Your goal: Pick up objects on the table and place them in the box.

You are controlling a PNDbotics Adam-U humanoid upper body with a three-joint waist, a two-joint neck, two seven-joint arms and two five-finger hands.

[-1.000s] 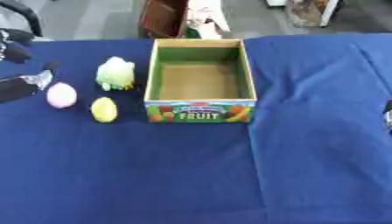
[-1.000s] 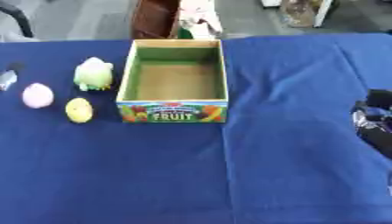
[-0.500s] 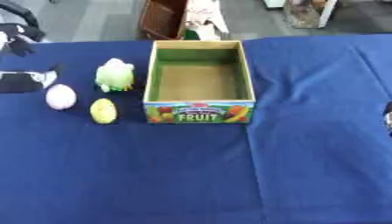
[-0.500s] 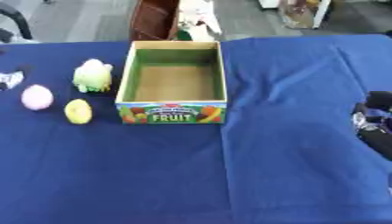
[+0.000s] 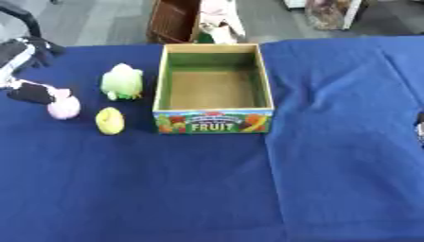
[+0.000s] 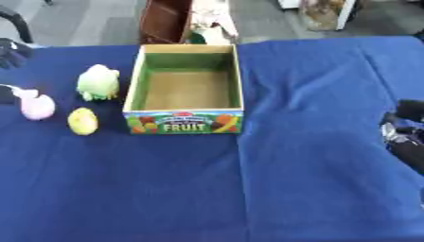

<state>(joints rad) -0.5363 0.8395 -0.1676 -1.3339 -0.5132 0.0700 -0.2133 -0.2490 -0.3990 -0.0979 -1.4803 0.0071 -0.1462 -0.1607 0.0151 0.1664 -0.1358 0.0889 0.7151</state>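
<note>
Our left robot hand (image 5: 33, 92) has closed in on the pink round toy (image 5: 64, 108), its grip state unclear; three toys, one box.

A dark blue cloth (image 5: 248, 189) covers the table; beyond its far edge stands a brown basket on grey floor (image 5: 91, 19).

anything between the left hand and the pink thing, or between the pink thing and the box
Nothing visible separates the left hand from the pink object; the hand is still above it. The yellow object lies between it and the box.
</note>
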